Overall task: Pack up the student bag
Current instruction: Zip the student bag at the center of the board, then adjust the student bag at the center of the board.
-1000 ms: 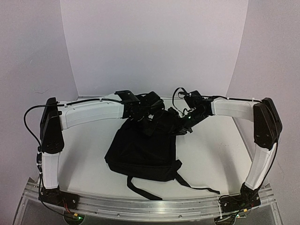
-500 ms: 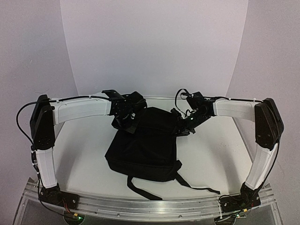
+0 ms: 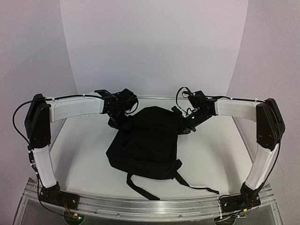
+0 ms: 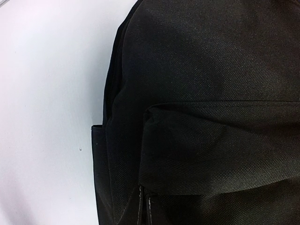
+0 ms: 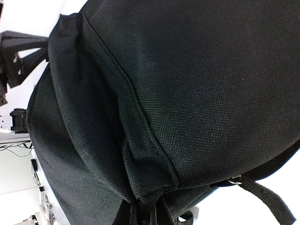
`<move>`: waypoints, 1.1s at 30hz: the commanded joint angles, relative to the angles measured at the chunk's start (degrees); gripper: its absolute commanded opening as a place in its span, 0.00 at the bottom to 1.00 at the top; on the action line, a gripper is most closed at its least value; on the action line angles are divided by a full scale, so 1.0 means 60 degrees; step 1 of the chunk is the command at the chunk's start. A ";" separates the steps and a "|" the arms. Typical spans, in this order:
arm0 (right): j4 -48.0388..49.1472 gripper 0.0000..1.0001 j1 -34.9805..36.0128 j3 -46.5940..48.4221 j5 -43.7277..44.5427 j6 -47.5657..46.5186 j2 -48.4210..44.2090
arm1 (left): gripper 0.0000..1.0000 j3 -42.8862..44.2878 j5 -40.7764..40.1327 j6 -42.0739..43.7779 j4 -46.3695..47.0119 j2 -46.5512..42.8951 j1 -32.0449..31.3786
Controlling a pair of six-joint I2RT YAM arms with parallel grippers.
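The student bag point(image 3: 143, 145) is a large black fabric backpack lying on the white table, its straps point(image 3: 187, 182) trailing toward the near edge. My left gripper point(image 3: 123, 123) is shut on the fabric at the bag's far left top corner. My right gripper point(image 3: 184, 125) is shut on the far right top corner. In the left wrist view the bag point(image 4: 211, 117) fills most of the frame, and a fold runs down between the closed left gripper point(image 4: 144, 207). In the right wrist view the bag's seam point(image 5: 154, 154) bunches into the closed right gripper point(image 5: 150, 213).
A metal rail point(image 3: 154, 206) carrying both arm bases runs along the near edge. A curved white backdrop point(image 3: 154, 47) closes off the back and sides. Part of the left arm point(image 5: 18, 51) shows beyond the bag in the right wrist view.
My left arm has swung outward to the left with its corner of the bag, stretching the bag's top wider and flatter. The right gripper has barely moved.
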 commanded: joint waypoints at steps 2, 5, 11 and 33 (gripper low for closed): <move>-0.0689 0.03 -0.0466 -0.0114 -0.0950 -0.0072 -0.0734 | 0.01 0.0164 -0.0848 0.0224 -0.0324 -0.0347 0.0854; -0.0706 0.27 -0.0443 0.0042 -0.1400 -0.0077 -0.0881 | 0.25 0.0311 -0.0491 0.0055 -0.0300 -0.0646 0.0847; -0.1458 0.78 -0.0743 0.1364 -0.0430 -0.0775 -0.1015 | 0.70 -0.1229 0.0875 -0.0558 0.0948 -0.2866 0.0317; -0.1543 0.88 -0.1181 0.6559 0.1574 -0.1172 0.4242 | 0.80 -0.5784 0.1770 -0.5365 0.3680 -0.4035 -0.3151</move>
